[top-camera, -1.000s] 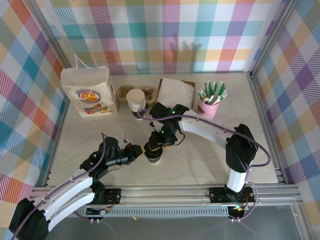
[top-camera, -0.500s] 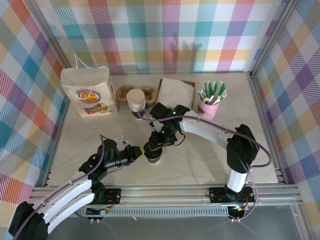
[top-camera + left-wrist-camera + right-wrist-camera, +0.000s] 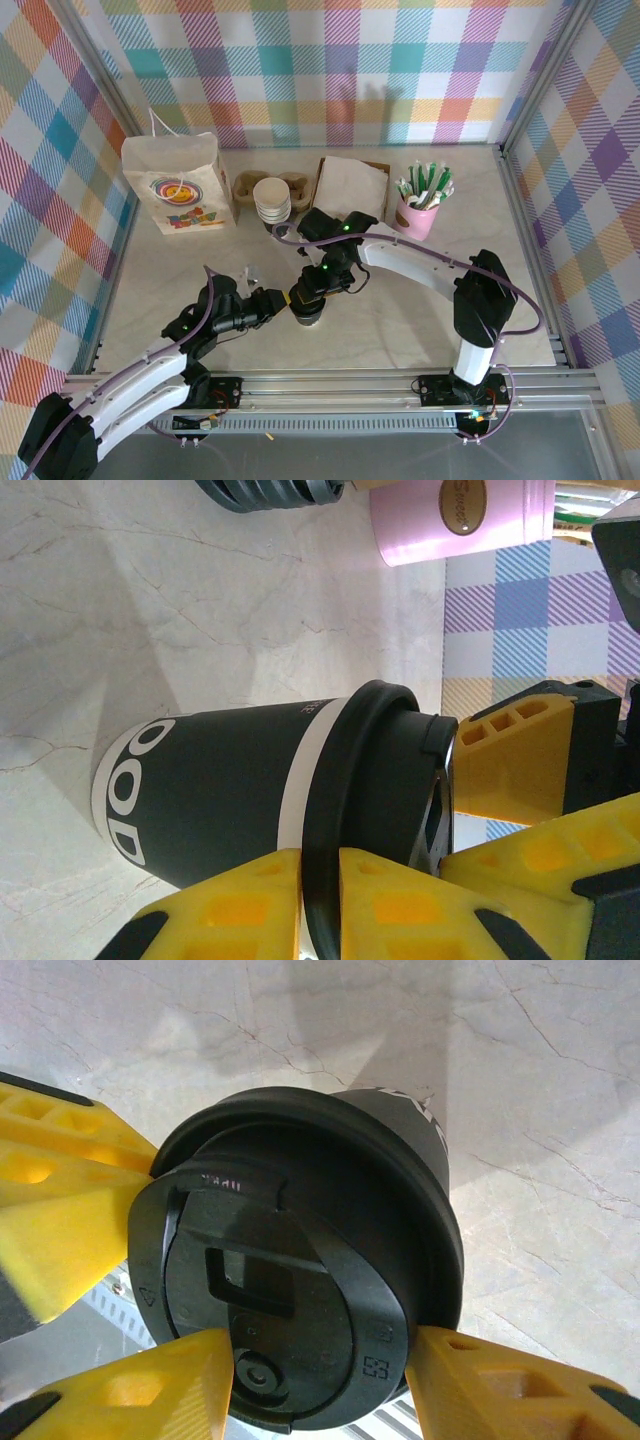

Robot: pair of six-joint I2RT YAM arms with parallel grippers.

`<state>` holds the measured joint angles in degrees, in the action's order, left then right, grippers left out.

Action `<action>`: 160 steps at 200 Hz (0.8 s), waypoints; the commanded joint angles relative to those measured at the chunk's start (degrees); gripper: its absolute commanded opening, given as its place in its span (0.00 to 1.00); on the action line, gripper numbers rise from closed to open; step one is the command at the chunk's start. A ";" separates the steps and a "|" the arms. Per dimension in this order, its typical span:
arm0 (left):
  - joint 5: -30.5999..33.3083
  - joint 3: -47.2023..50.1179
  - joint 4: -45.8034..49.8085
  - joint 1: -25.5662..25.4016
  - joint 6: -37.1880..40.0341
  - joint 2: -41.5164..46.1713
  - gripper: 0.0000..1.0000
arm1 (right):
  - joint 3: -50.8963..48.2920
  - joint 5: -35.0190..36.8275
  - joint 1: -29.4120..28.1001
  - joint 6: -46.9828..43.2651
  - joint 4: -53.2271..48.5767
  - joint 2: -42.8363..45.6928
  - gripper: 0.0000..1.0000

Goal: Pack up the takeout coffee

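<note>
The takeout coffee (image 3: 308, 318), a dark paper cup with a black lid, stands upright on the marble table toward the front centre. My right gripper (image 3: 311, 296) comes down on it from above. In the right wrist view its yellow fingers are on both sides of the lid's raised top (image 3: 300, 1220), so the right gripper (image 3: 320, 1385) is part open around the lid. My left gripper (image 3: 284, 306) reaches in from the left. In the left wrist view the left gripper (image 3: 320, 870) pinches the lid's rim, with the dark cup wall (image 3: 210, 790) just above the fingers.
A white paper bag (image 3: 180, 185) stands at the back left. Beside it is a cardboard carrier with a stack of lidless cups (image 3: 271, 198), then a brown tray of napkins (image 3: 350, 185) and a pink cup of sticks (image 3: 420, 212). Plaid walls enclose the table.
The left gripper has opened very slightly beside the cup. The cup and the right gripper stay where they were.
</note>
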<state>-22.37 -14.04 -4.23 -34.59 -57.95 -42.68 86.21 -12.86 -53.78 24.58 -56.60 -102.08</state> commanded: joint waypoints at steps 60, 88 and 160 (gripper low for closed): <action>4.11 -7.09 14.75 -0.39 7.06 -4.80 0.20 | 3.55 2.58 -0.63 0.47 -6.93 -2.85 0.53; 4.17 -9.43 15.04 -0.39 8.16 -6.83 0.21 | 4.31 2.74 -0.63 0.73 -6.90 -3.03 0.53; 4.71 -12.49 16.80 -0.39 9.79 -6.07 0.24 | 3.97 3.54 -0.63 1.04 -5.82 -1.20 0.55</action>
<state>-19.49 -24.75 8.99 -34.74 -49.78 -49.39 89.80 -10.94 -54.08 24.86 -60.20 -103.79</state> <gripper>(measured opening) 0.232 0.549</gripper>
